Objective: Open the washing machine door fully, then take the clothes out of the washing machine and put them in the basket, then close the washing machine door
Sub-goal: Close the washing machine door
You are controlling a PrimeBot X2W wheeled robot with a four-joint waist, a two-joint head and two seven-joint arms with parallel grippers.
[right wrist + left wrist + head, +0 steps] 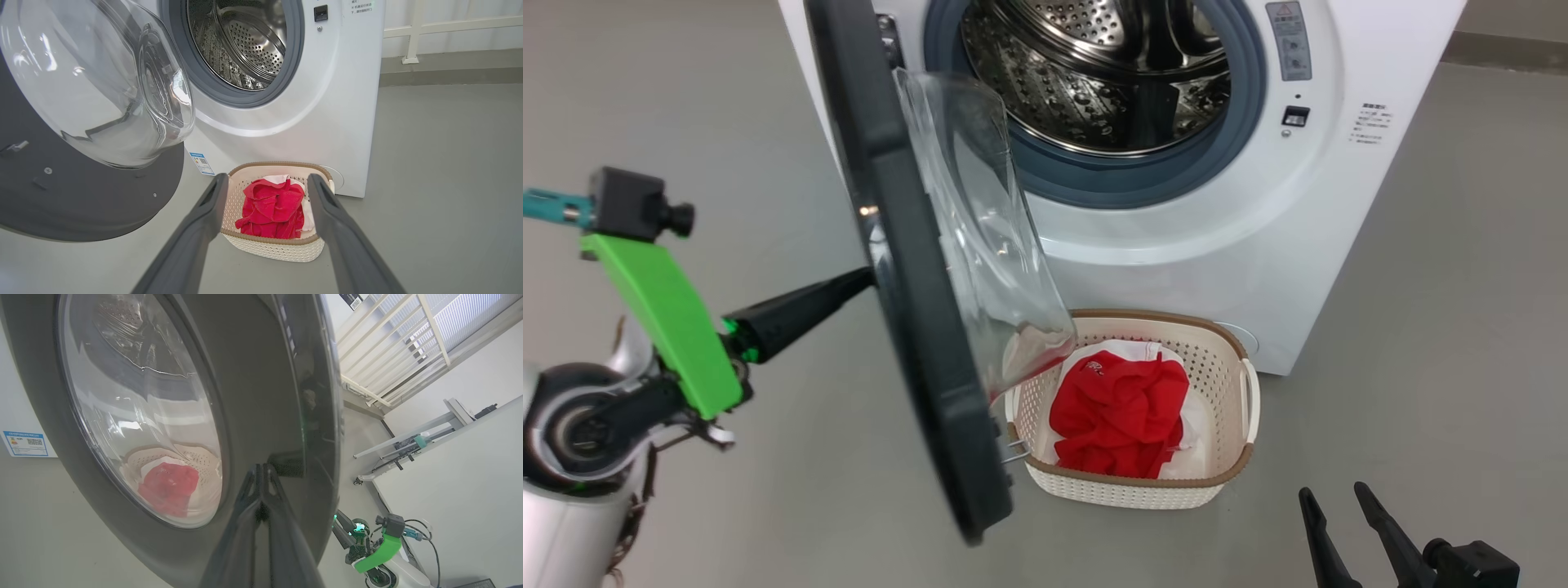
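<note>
Washer (1176, 261): drum looks empty, mouth open.
Door (907, 269): half open, edge-on to head cam; prob. next to be pushed shut.
Basket (1241, 457): on floor by washer front, under door glass.
Clothes (1119, 412): red + white, in basket.
L fingers (809, 306): closed, tips on door's outer face, set to push.
R fingers (1388, 529): spread, empty, clear of door.

1. The washing machine door (907, 327) stands partway open, its glass bowl (988, 245) bulging across the left side of the approach.
2. The drum mouth (1094, 82) is unblocked from the right.
3. The basket (1111, 490) is open on top too, with plenty of floor (1421, 327) right of it.
</note>
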